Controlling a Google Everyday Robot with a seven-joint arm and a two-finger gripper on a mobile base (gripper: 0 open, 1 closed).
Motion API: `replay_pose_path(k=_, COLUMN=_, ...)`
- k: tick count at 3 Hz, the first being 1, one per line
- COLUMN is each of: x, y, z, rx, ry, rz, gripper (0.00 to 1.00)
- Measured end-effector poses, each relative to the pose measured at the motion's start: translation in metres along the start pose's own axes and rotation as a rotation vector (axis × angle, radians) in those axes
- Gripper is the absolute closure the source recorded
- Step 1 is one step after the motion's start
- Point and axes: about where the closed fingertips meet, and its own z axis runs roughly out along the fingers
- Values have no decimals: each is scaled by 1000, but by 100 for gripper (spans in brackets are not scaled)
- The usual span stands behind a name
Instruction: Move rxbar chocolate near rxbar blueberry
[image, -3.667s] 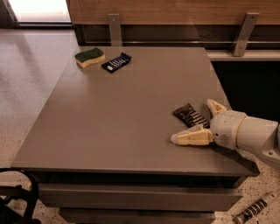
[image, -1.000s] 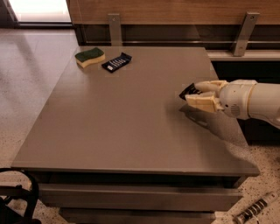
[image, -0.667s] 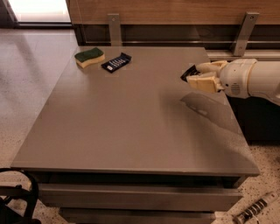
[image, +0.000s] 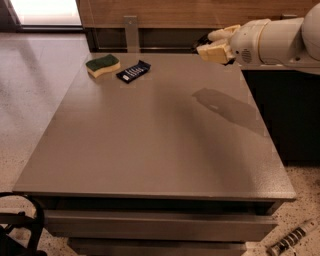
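Observation:
The rxbar blueberry (image: 133, 71), a dark navy wrapper with white lettering, lies flat at the far left of the grey table (image: 150, 145). My gripper (image: 206, 44) hangs in the air above the table's far right edge, well to the right of the blueberry bar. Its cream fingers (image: 216, 53) are shut on the rxbar chocolate (image: 201, 41). Only a dark sliver of that bar shows between the fingers; the rest is hidden. The arm's shadow (image: 225, 109) falls on the table below.
A green-and-yellow sponge (image: 102, 65) lies just left of the blueberry bar. A wooden wall with a metal bracket (image: 131, 31) stands behind the table. A dark cabinet (image: 290, 115) is at the right. A black frame (image: 17, 225) and a metal part (image: 294, 239) are on the floor.
My gripper picked the dark bar up from the table's right side, then carried it up and toward the far edge. The blueberry bar and the sponge have not moved.

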Motion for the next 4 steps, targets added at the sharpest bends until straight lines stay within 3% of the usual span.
replay_pose_path(k=1, x=-33, y=1, z=25, rx=-20, ry=-55, rz=-38, gripper=100)
replay_pose_path(k=2, x=-34, y=2, z=32, rx=-32, ry=-50, rz=-41, gripper=100)
replay_pose_path(k=3, x=-31, y=-4, z=59, rx=-58, ry=-40, rz=-43, gripper=100)
replay_pose_path(k=4, x=-11, y=-5, z=126, rx=-108, ry=-9, rz=-8, gripper=100)
